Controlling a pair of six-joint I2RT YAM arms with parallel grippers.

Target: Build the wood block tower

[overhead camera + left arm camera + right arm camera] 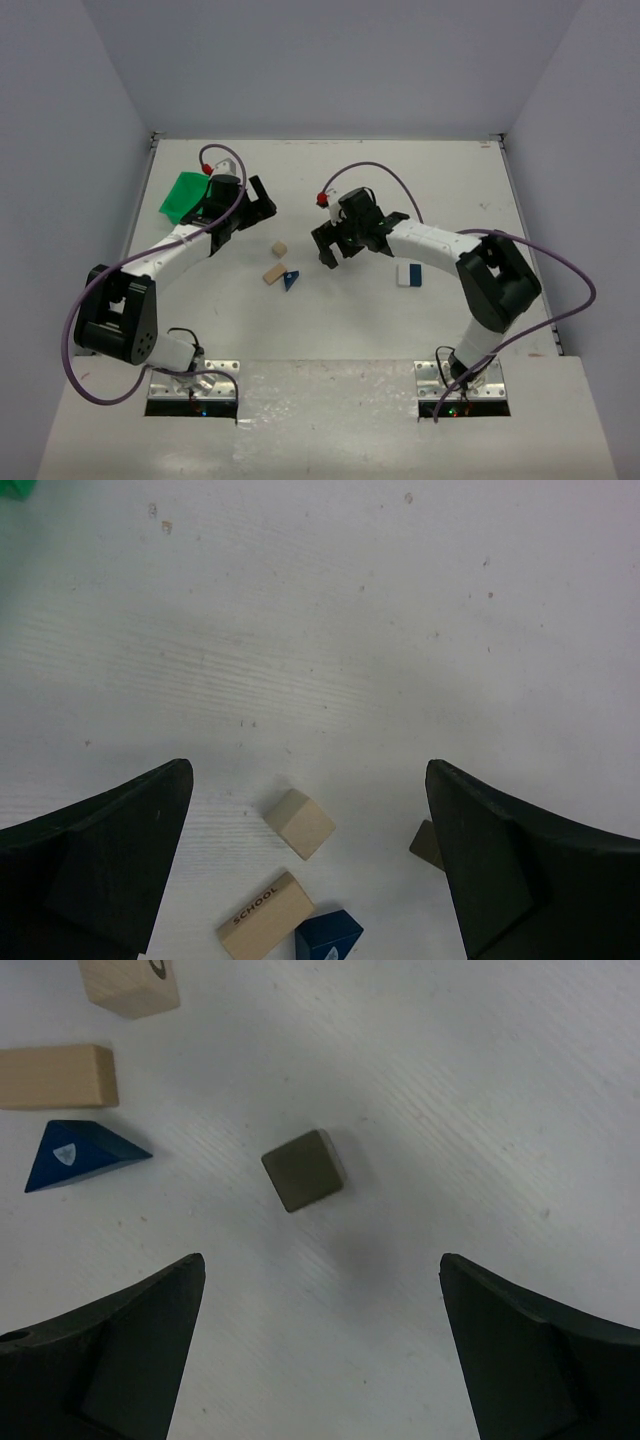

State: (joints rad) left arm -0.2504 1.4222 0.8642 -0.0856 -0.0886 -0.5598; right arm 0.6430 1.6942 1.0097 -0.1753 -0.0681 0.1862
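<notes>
The left hand (308, 780) and right hand (322, 1265) are open, empty. The grey cube (305, 1170) seems light, hard; grip its flat sides.

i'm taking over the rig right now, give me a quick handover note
Left pincer: open, empty, above the table near the tan cube.
Right pincer: open, empty, lined up on the dark grey cube.
Blocks: the tan cube, tan SCHOOL block and blue wedge lie close together mid-table. A blue and white block lies beside the right arm. None are stacked.
Done: nothing built.
Left: the whole tower. Probably grasp the dark grey cube first.
</notes>
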